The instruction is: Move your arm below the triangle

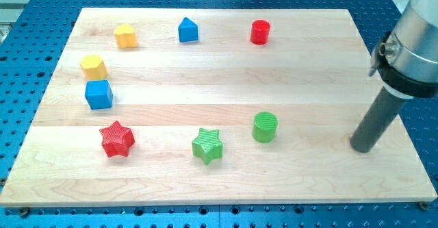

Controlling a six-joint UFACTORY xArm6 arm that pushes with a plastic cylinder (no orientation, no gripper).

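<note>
Rod tip lower right, no jaws fitted; blue triangle upper centre; leftward sweep risks knocking green cylinder

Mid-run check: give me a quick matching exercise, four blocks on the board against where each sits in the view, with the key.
Blocks:
1. blue triangle
2. red cylinder
3. red star
4. green cylinder

Places:
A. lower left, below the blue cube
B. top row, right of centre
C. nearest block to my tip, on its left
D. top row, between a yellow block and a red one

Pairs: 1-D, 2-B, 3-A, 4-C.

My tip rests near the board's right edge, far right of and lower than the triangle.
</note>
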